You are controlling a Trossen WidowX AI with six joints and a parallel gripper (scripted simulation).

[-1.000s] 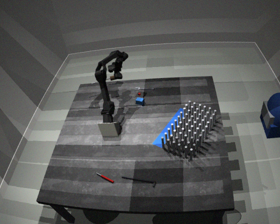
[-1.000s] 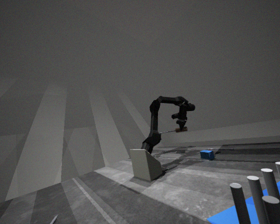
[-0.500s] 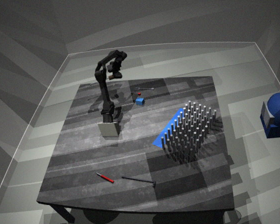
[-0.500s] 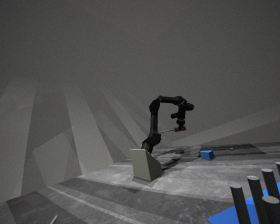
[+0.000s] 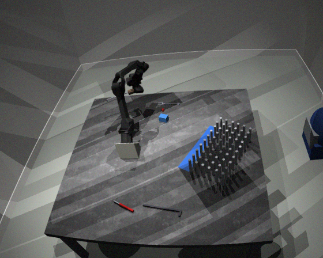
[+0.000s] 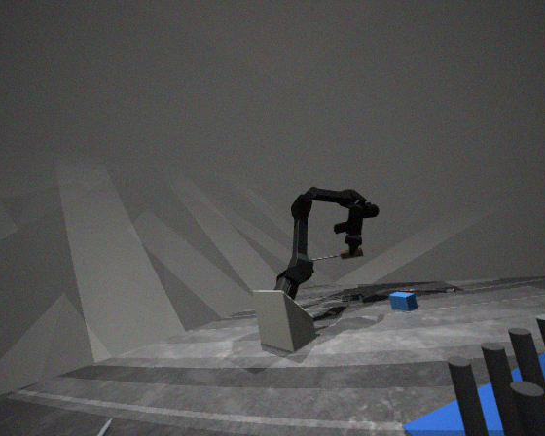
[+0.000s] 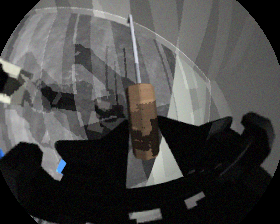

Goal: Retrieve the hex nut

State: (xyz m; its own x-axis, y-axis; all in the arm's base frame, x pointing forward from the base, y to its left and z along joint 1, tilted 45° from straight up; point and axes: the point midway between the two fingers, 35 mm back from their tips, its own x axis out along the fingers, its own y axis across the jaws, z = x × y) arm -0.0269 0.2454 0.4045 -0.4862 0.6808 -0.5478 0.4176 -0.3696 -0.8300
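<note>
A single arm [image 5: 120,95] is shown rising from a pale base block [image 5: 128,150] on a dark table [image 5: 105,219], its upper links folded over the far edge. The gripper [image 5: 132,91] is held well above the table, its jaws pinched on the brown wooden handle of a thin-shafted tool [image 6: 351,253]; the metal shaft [image 6: 326,257] is seen extending roughly level toward the arm's upright link. In the wrist view the handle [image 7: 141,112] is seen between the dark fingers, with the shaft running away from the camera.

The spacers [image 5: 223,150] are shown standing upright in a dense field on the right of the table, with the blue taped strip [image 5: 195,152] lying along their left side. The hex nut cannot be made out among the spacers.

Elsewhere on the table are shown a blue cube [image 5: 163,117], a small red object [image 5: 162,109] just beyond it, a thin grey rod [image 5: 168,103] farther still, and, near the front edge, a red-handled tool [image 5: 124,206] and a dark hooked rod [image 5: 162,209] lying apart.
</note>
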